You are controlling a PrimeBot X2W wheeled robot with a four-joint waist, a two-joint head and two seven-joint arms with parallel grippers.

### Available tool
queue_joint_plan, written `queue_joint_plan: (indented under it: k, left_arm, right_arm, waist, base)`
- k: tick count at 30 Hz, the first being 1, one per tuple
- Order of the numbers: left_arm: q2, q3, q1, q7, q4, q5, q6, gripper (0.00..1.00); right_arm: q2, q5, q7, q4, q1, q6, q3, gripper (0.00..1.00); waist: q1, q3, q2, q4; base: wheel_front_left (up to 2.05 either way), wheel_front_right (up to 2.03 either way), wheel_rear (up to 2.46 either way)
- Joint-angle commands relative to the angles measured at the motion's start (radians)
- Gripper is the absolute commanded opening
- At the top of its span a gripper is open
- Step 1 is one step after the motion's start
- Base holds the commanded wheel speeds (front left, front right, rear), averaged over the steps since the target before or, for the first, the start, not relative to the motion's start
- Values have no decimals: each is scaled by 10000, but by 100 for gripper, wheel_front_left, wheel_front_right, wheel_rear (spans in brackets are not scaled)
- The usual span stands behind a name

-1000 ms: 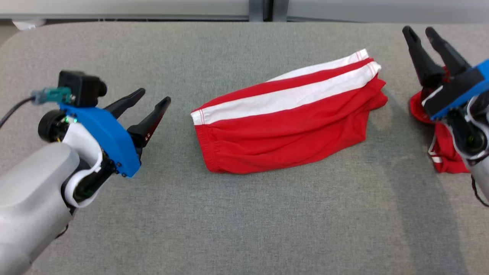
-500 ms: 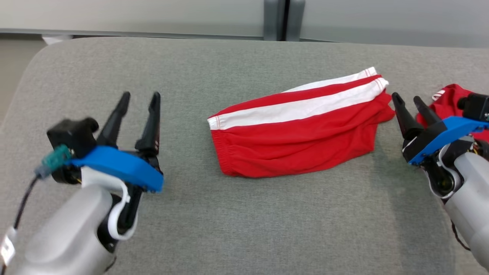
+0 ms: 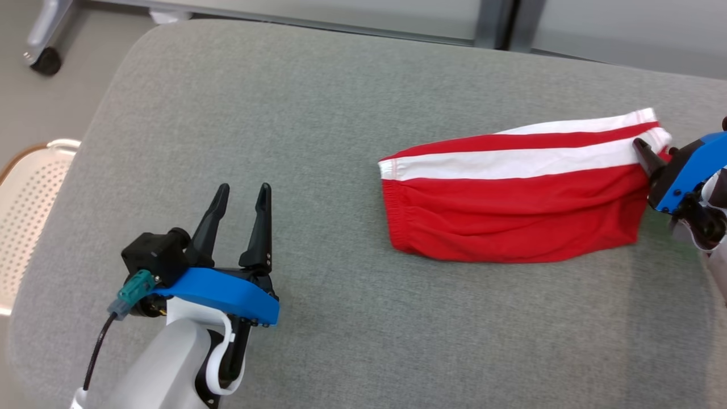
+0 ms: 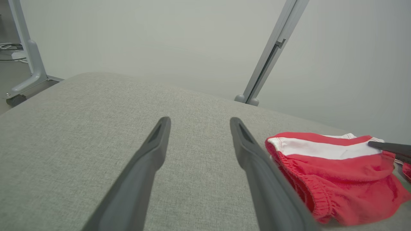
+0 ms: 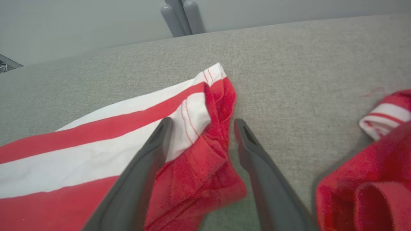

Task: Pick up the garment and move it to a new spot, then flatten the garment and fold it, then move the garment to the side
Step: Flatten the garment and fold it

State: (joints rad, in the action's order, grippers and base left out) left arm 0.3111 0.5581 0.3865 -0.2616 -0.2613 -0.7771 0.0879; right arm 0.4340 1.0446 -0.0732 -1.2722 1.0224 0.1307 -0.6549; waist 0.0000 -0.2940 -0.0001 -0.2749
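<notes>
Overhead first: the left jaws stand wide and empty, their fingers (image 3: 260,227) over the bare bench (image 3: 284,113). The garment (image 3: 511,210), red with white stripes, lies flat on the bench well off to the right of these jaws, its elastic waistband end turned toward them. At the garment's other end one dark fingertip (image 3: 644,152) of the right jaws sits over the white stripe; the other finger is mostly hidden behind the hand, its tip just showing.

Next, the left wrist view. The jaws are spread wide with only grey bench (image 4: 80,128) between them. The garment (image 4: 337,173) lies to the right of the right-hand finger (image 4: 257,160), waistband end nearest and close beside it. Past the garment's far end, a dark fingertip (image 4: 388,147) of the other arm points in over the stripe.

Last, the right wrist view. The jaws are wide and straddle the garment's (image 5: 80,154) bunched end. One finger (image 5: 144,166) lies across the white stripe, the other (image 5: 257,160) over bare bench (image 5: 305,64) just beside the red cloth, whose crumpled corner sits between them. Whether either finger touches the cloth cannot be told. A second red cloth (image 5: 369,166) with white stripes lies to the right of the jaws, apart from the garment.
</notes>
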Motion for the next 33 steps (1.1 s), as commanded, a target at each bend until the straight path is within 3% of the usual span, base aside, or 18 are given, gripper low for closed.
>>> queue_joint_plan:
  k: [1, 7, 11, 16, 17, 18, 19, 20, 33]
  left_arm:
    - [-32, -77, -75, -42, -30, 58, -34, 100]
    - [-572, -484, -211, -43, -461, 546, -449, 100]
    - [-796, -641, -188, -43, -697, 783, -672, 100]
    - [-1002, -801, -151, -45, -948, 1011, -890, 100]
    - [-1032, -841, -151, -43, -993, 1034, -905, 100]
    - [-1064, -879, -150, -43, -1037, 1086, -936, 100]
    - [-1099, -915, -150, -43, -1073, 1125, -971, 100]
    - [-1127, -952, -156, -45, -1107, 1153, -974, 100]
    - [-1205, -1358, -477, -45, -1562, 1478, -1156, 100]
  right_arm:
    - [74, 39, -61, -64, 87, 1, 10, 100]
    - [740, -30, -1353, -198, -200, -2, 347, 100]
    - [1039, -147, -1635, -211, -434, -8, 835, 100]
    - [665, -315, -2245, -243, -555, -7, 1286, 100]
    - [543, -364, -2294, -242, -539, 0, 1323, 87]
    - [419, -399, -2260, -239, -512, 4, 1360, 56]
    - [299, -434, -2169, -232, -475, 15, 1397, 33]
    - [207, -472, -2085, -223, -433, 16, 1427, 0]
    - [-8, -743, -1409, -188, 139, 3, 1472, 0]
  waist:
    - [0, -146, 1, -164]
    - [0, -325, 1, -540]
    - [0, -467, 1, -689]
    - [0, -599, 1, -761]
    - [0, -609, 1, -765]
    - [0, -612, 1, -764]
    - [0, -608, 1, -759]
    - [0, -597, 1, -751]
    - [0, 270, 1, -329]
  base:
    - [0, 0, 0]
    - [0, 0, 0]
    - [0, 0, 0]
    - [0, 0, 0]
    - [0, 0, 0]
    - [0, 0, 0]
    - [0, 0, 0]
    - [0, 0, 0]
    - [0, 0, 0]
